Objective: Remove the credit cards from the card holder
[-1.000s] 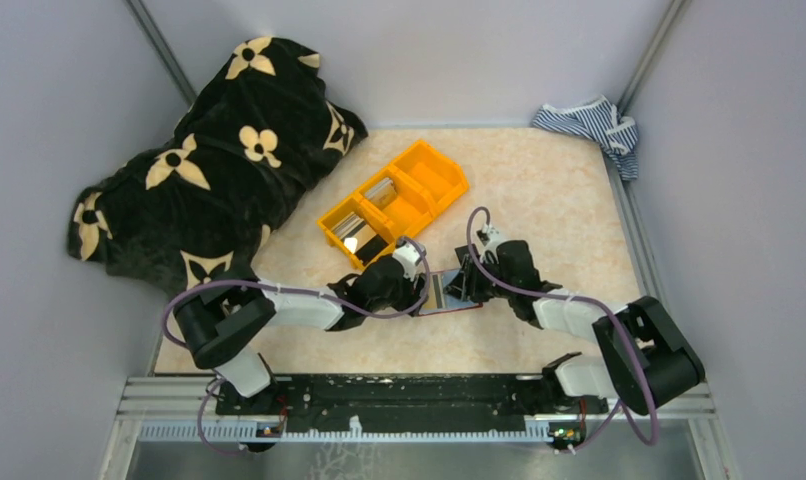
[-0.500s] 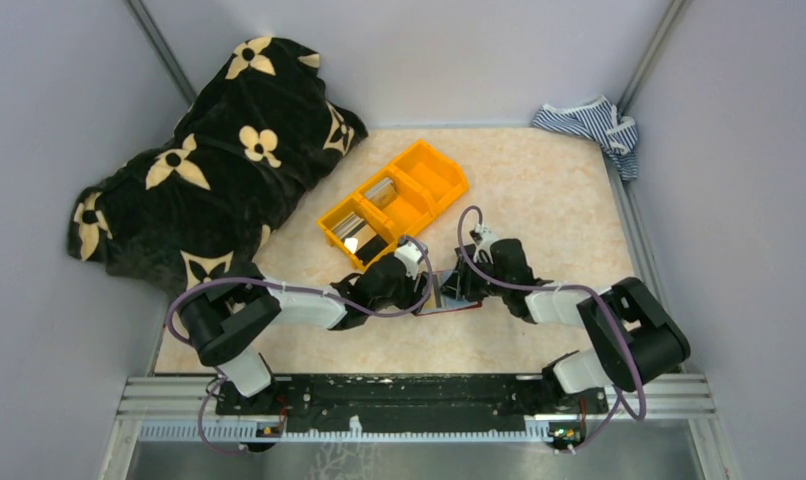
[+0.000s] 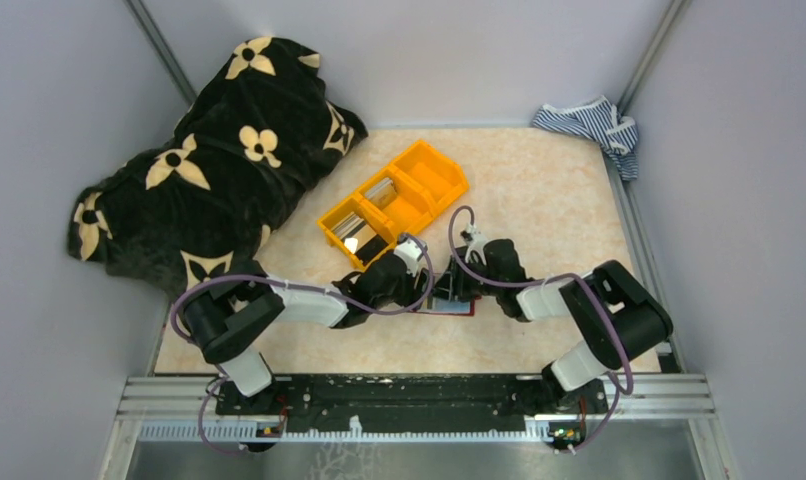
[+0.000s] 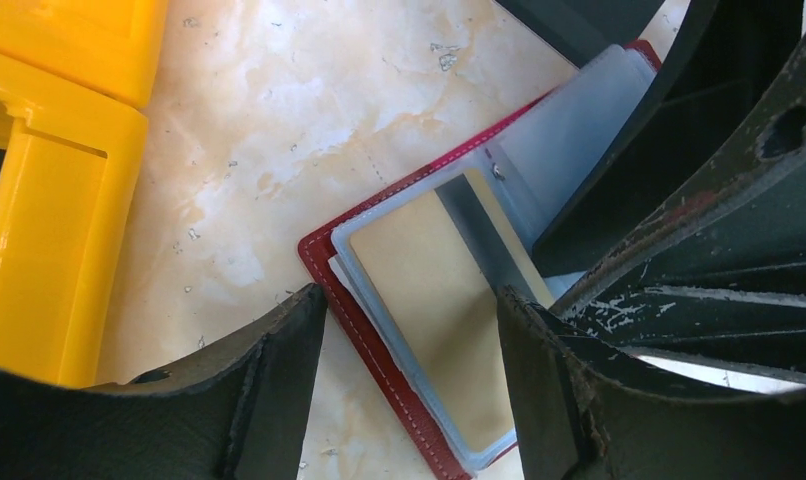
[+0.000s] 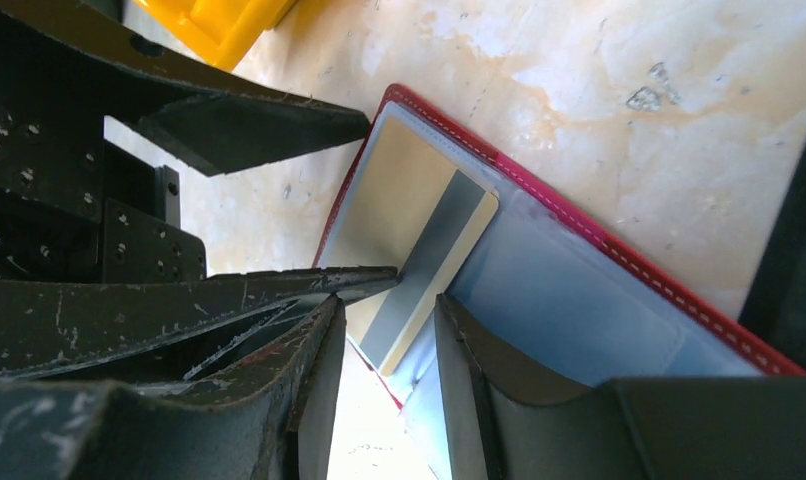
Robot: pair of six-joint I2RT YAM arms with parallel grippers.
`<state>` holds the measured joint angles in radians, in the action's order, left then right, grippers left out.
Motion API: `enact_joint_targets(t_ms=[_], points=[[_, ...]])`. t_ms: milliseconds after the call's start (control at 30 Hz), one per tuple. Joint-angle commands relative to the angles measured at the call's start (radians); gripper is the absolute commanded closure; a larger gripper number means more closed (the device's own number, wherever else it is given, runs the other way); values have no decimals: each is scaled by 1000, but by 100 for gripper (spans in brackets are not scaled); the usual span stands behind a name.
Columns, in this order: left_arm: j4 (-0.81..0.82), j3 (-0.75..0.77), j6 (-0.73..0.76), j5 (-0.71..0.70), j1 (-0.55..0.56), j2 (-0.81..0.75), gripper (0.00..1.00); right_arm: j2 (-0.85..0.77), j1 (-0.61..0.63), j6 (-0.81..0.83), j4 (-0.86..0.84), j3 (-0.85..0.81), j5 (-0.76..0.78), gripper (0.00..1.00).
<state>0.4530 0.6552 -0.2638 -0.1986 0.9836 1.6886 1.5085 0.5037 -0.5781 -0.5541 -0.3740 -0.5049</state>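
Observation:
The card holder lies open on the table between both grippers, dark red with light blue pockets. A beige credit card with a grey stripe sits in its left pocket and sticks out towards the middle fold. My left gripper is open and straddles that half, one finger on the table and the other by the fold. My right gripper is open, and the card's protruding corner lies between its fingertips. Other credit cards lie in the orange bin.
The orange three-compartment bin stands just behind the grippers, its wall close to the left fingers. A black blanket with beige flowers is heaped at the back left. A striped cloth lies in the back right corner.
The right arm has pushed left, its gripper closing in on the card holder and covering more of it. The left arm has hardly moved.

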Motion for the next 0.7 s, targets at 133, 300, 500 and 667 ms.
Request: enact_joint_targets(t_ms=[133,300,500,667], points=[[-102,-26,-12,33,1,42,30,59,16,-122,-244,37,-108,79],[-113,-32,-10,25,1,2,30,26,16,-101,-194,30,-79,91],[-126,-28,-21,128,-28,-104,22,-88,17,-27,-11,3,-4,91],[-102,-5,-47,330,-103,-137,17,-200,17,40,163,-14,89,84]])
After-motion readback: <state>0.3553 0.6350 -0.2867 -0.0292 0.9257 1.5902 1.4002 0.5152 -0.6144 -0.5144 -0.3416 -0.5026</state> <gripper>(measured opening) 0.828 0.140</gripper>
